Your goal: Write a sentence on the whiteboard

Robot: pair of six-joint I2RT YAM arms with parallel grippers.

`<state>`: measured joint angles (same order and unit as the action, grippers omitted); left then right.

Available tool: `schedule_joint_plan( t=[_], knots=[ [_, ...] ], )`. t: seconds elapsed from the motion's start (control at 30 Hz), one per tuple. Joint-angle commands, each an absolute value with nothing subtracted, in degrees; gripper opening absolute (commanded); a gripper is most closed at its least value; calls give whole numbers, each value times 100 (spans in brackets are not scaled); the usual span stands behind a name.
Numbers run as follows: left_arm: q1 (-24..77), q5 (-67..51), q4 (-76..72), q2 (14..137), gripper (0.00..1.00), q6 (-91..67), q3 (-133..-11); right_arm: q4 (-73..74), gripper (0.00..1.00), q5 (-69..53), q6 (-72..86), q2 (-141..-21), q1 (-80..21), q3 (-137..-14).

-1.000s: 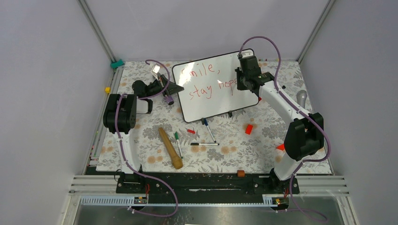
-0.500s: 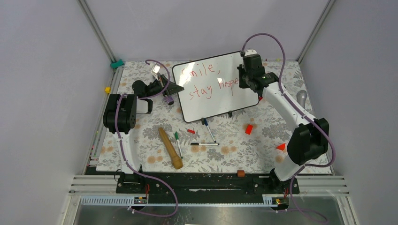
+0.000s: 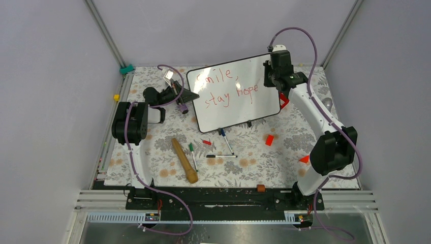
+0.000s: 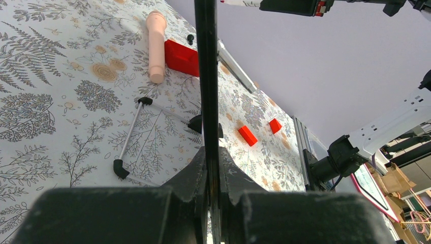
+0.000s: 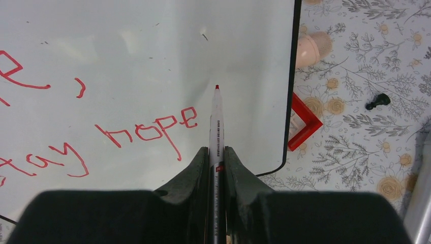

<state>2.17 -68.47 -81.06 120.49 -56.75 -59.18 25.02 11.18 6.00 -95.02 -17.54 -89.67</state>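
One whiteboard (image 3: 239,109) upper centre overhead, left gripper (image 3: 188,95) on its left edge, right gripper (image 3: 275,77) upper right, floral cloth (image 3: 287,152), grey walls (image 3: 51,101), left wrist view, fingers (image 4: 193,175) clamped on black frame (image 4: 206,76), right wrist view, red marker (image 5: 216,124) pinched, tip beside "hope" of the sentence (image 5: 167,123).

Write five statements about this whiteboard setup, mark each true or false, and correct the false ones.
1. The right gripper holds a marker with a red tip. True.
2. The second line of the sentence reads "stay hopeful" in full. False: it stops at "hope".
3. The left gripper is clamped on the edge of the whiteboard. True.
4. The writing is blue. False: it is red.
5. The wooden roller lies on the whiteboard. False: it lies on the table, nearer the arm bases than the board.
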Motion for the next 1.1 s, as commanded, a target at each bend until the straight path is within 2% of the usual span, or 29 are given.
schedule_joint_plan(
  t=[0.0, 1.07],
  knots=[
    [404, -7638, -8446, 12041, 0, -5350, -5963, 2529, 0, 940, 578, -9682, -1746, -9319],
    [404, -7648, -8446, 12032, 0, -5335, -5947, 2588, 0, 550, 531, -10038, -1749, -9409]
  ],
)
